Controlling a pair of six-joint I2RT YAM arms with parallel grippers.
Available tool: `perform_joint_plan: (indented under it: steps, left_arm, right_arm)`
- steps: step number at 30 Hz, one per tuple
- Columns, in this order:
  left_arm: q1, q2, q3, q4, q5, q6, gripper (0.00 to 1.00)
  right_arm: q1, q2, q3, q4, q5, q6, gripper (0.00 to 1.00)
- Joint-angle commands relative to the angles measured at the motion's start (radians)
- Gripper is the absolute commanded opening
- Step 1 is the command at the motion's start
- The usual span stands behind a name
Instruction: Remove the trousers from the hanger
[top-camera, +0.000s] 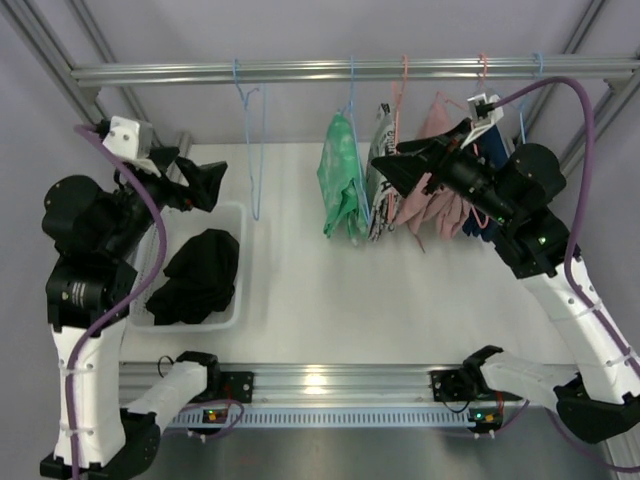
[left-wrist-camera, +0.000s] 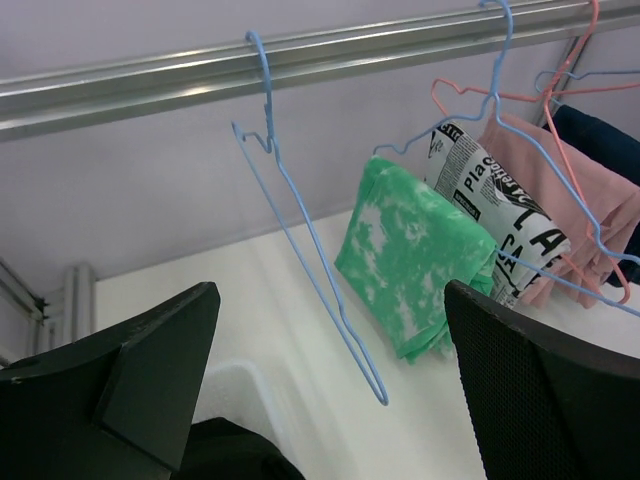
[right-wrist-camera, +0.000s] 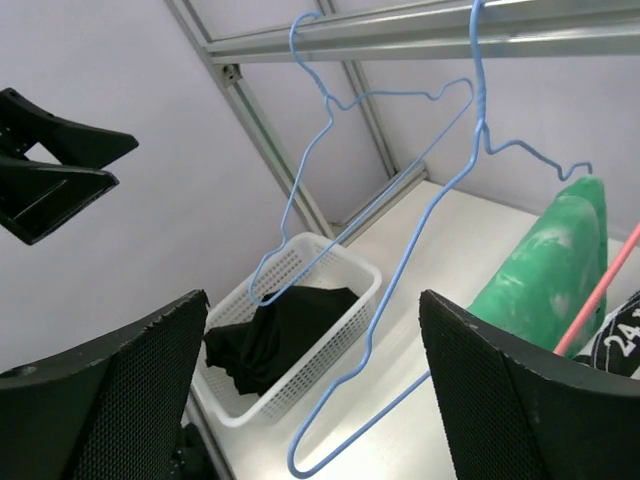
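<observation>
Nearest you, along the left edge of the white table (top-camera: 330, 290), sat the white slotted plastic basket (top-camera: 241, 270). The crumpled black trousers (top-camera: 200, 275) lay inside it, off any hanger, and filled most of its floor.

Your left gripper (top-camera: 200, 183) hung over the basket's far end. Its jaws were spread wide with nothing between them and were clear of the cloth below.

Across the table, toward the right edge, your right gripper (top-camera: 385, 172) was raised and pointed left. It was just beside the mottled green folded garment (top-camera: 342, 190) and its jaws were parted and empty. Whether a fingertip touched the green cloth, you could not tell.

Farthest from you, the silver aluminium rail (top-camera: 300, 71) ran across the far edge of the table. The bare light-blue wire hanger (left-wrist-camera: 312, 262) hung from its left part, beyond the basket's far right corner. Further right along the rail, the green garment hung on its own blue wire hanger. Beyond it came a black-and-white newspaper-print garment (left-wrist-camera: 500, 215), a pink garment (left-wrist-camera: 570, 190) on a pink wire hanger, and a dark blue garment (left-wrist-camera: 600, 150), all packed close together.
</observation>
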Motion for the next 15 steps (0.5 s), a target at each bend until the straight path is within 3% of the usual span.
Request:
perform_joint_plan:
  steps: [1, 5, 15]
  left_arm:
    - [0.004, 0.001, -0.071, 0.007, -0.01, 0.099, 0.99]
    - [0.004, -0.024, -0.099, -0.001, -0.001, 0.086, 0.99]
    - [0.004, -0.025, -0.081, -0.006, -0.013, 0.07, 0.99]
  right_arm:
    - [-0.054, 0.053, 0.001, 0.014, -0.148, 0.041, 0.84]
    - [-0.073, 0.159, 0.064, 0.057, -0.286, 0.086, 0.76]
    - [-0.102, 0.378, 0.139, 0.141, -0.325, 0.253, 0.7]
